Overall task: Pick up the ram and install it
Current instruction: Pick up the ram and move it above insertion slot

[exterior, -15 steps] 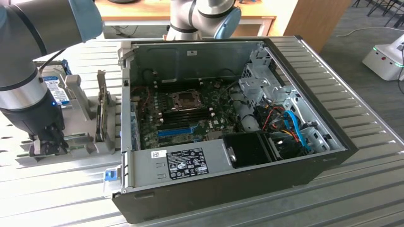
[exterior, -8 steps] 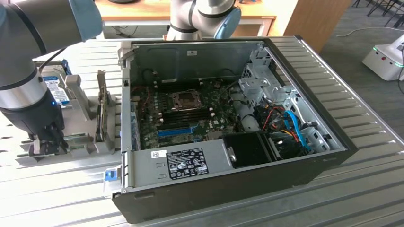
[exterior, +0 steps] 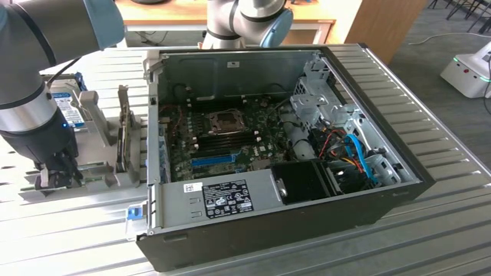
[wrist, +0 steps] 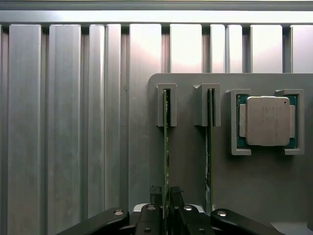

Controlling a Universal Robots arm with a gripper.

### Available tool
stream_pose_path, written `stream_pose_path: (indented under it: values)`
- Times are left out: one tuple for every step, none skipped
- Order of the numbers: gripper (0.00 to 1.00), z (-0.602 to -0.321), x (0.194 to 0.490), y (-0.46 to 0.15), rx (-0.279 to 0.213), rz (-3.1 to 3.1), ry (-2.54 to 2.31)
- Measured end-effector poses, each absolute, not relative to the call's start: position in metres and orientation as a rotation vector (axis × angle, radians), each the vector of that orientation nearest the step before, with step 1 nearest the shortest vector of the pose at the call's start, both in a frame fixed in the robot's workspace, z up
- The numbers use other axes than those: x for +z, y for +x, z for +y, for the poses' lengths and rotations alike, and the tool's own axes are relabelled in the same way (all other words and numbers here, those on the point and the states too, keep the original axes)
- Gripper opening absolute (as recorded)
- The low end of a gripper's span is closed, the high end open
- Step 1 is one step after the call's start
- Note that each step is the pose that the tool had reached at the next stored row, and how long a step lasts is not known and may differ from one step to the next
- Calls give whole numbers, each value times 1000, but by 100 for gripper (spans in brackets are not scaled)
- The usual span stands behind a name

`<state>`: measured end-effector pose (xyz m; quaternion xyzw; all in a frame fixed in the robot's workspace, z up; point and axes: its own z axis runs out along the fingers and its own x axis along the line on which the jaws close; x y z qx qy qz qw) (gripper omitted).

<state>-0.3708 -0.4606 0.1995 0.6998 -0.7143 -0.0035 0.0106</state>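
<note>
The ram (wrist: 166,142) is a thin green stick seen edge-on, standing in a slot of a grey holder (wrist: 188,166). My gripper (wrist: 166,195) straddles its middle, one dark fingertip (wrist: 155,192) on each side with a small gap to the board, so it stands open around the stick. A second ram stick (wrist: 209,147) stands in the neighbouring slot. In the exterior view my gripper (exterior: 57,175) hangs low over the grey fixture (exterior: 100,184) to the left of the open computer case (exterior: 399,190), whose motherboard (exterior: 230,135) lies exposed.
A silver processor (wrist: 268,127) sits in its own pocket of the holder beside the sticks. A hard drive with a blue label (exterior: 71,112) and an upright card (exterior: 123,138) stand on the fixture. The ribbed metal table (exterior: 429,241) surrounds everything.
</note>
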Motion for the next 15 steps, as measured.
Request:
stream_pose_path:
  values:
    - [21, -461, 199, -370, -11, -2229, 2184]
    - [21, -461, 199, -370, -11, -2229, 2184]
    - [21, -461, 199, -370, -11, -2229, 2184]
    - [21, -461, 199, -370, -11, -2229, 2184]
    - [21, -461, 199, -370, -11, -2229, 2184]
    - [21, -461, 199, -370, -11, -2229, 2184]
    - [21, -461, 199, -370, -11, -2229, 2184]
    - [21, -461, 199, -370, -11, -2229, 2184]
    - [21, -461, 199, -370, -11, -2229, 2184]
    - [21, -461, 199, -370, -11, -2229, 2184]
    - [21, -461, 199, -370, -11, -2229, 2184]
    - [21, -461, 199, -370, -11, -2229, 2184]
    - [21, -461, 199, -370, -11, -2229, 2184]
    - [19, -461, 199, -370, -11, -2229, 2184]
    - [13, -461, 199, -370, -11, -2229, 2184]
